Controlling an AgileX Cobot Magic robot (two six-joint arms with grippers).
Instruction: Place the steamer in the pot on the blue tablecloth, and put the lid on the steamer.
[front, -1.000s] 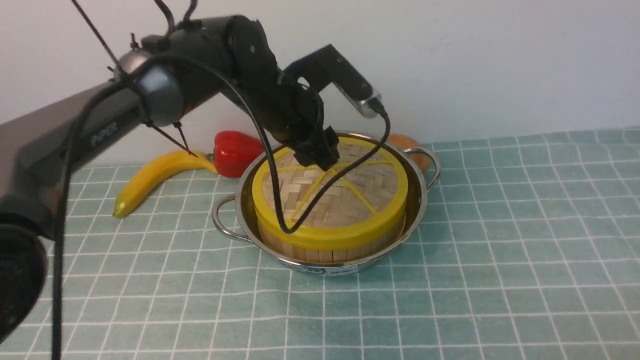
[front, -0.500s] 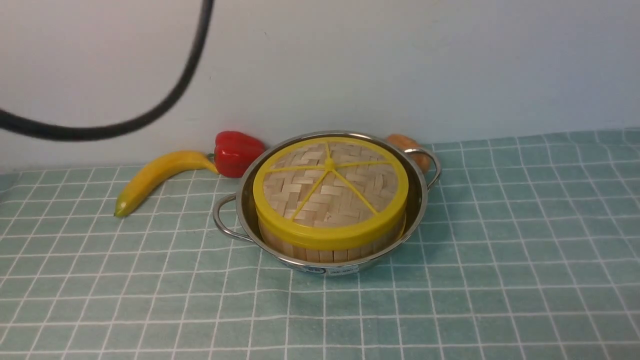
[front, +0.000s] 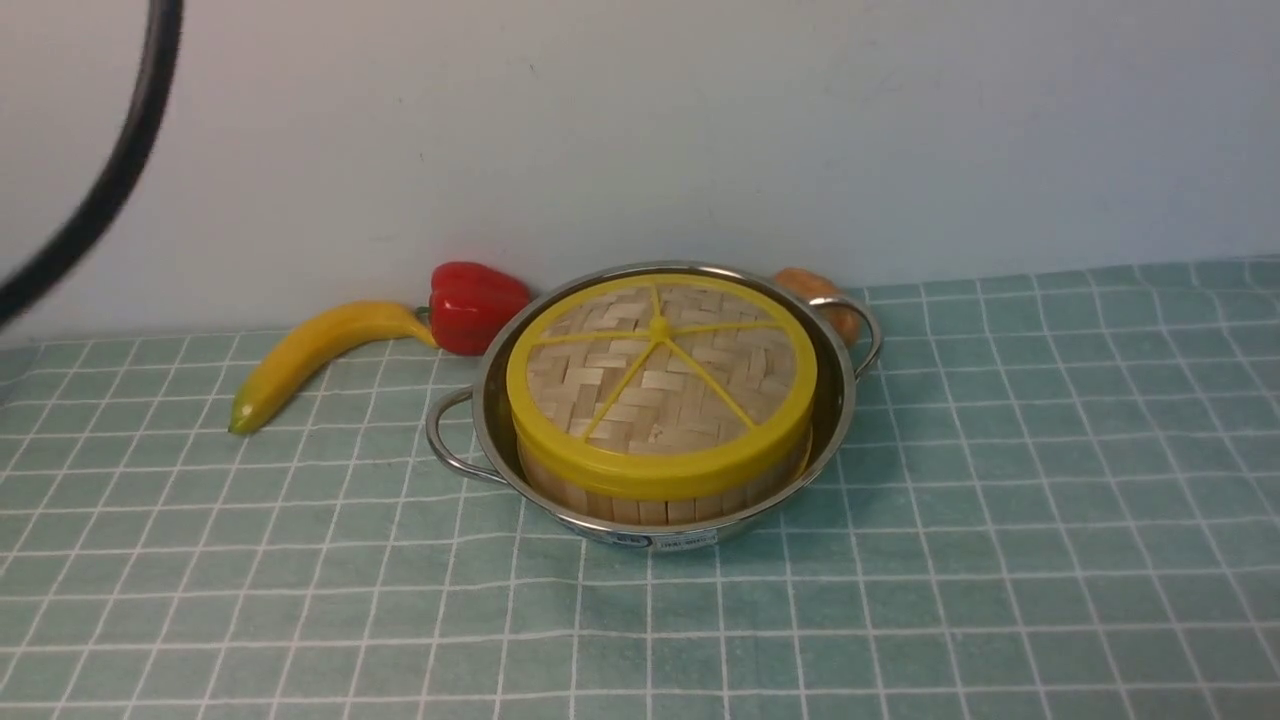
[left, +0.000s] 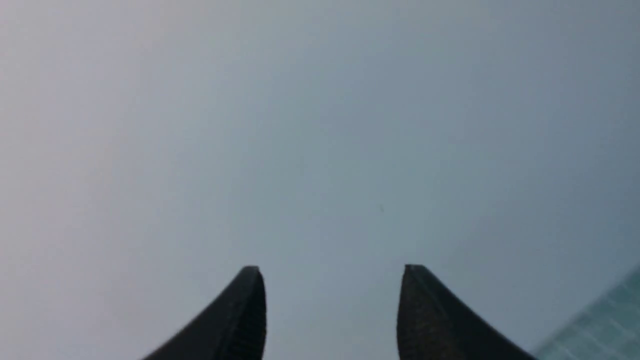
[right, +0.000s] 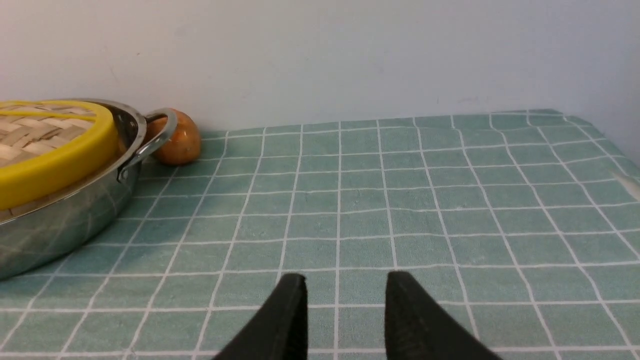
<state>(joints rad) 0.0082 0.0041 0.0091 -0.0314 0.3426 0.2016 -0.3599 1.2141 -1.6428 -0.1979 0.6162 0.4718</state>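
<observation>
Bamboo lid (front: 660, 375) sits flush on steamer (front: 650, 495) inside pot (front: 480, 400) on blue tablecloth (front: 1000, 520), left claw (left: 330, 280) and right claw (right: 342, 287) both parted, empty; only risk: a returning arm nudging lid askew.

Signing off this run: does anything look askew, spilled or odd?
Nothing stands out. The lid sits level on the steamer, which rests inside the pot on the blue tablecloth. No spill or damage shows.
</observation>
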